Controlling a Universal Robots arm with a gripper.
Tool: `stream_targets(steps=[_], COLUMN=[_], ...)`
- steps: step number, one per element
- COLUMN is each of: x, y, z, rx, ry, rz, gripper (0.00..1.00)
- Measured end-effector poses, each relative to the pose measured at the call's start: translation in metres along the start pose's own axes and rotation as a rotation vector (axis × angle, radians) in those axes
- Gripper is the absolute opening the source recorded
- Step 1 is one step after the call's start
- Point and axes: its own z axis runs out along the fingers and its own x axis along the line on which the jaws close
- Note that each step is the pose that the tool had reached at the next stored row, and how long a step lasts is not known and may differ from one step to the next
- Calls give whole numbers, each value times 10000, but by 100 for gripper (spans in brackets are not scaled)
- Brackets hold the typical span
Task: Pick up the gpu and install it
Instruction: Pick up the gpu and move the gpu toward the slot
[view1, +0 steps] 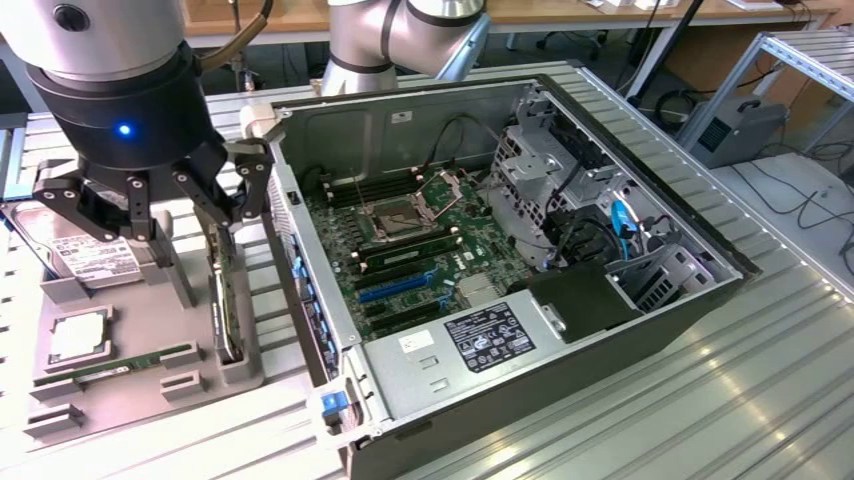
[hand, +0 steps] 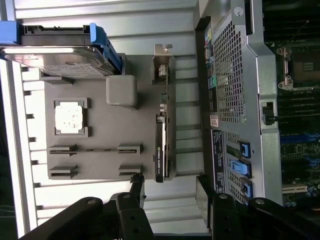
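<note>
The gpu (view1: 230, 305) stands on edge in a slot of the grey holder (view1: 147, 330), beside the open computer case (view1: 534, 340). In the wrist view the gpu (hand: 161, 150) shows as a thin black card with its silver bracket (hand: 162, 62) at the far end. My gripper (view1: 180, 220) hangs above the holder, open, with nothing between its fingers. In the wrist view my gripper (hand: 170, 192) straddles the line of the card's near end, and one black finger (hand: 137, 187) shows on each side, apart from the card.
A hard drive (view1: 91, 262) with a white label, a CPU (view1: 78, 335) and a green RAM stick (view1: 114, 368) also sit in the holder. Inside the case lies the motherboard (view1: 414, 250) with blue slots (view1: 394, 288). The case wall (hand: 240, 90) stands close beside the gpu.
</note>
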Motion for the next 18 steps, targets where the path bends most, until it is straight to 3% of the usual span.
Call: stream_targets(steps=[15, 18], x=[5, 10], y=[-1, -3], z=[37, 80], rx=[0, 0], ry=[0, 0], rz=[0, 0], gripper=[54, 54])
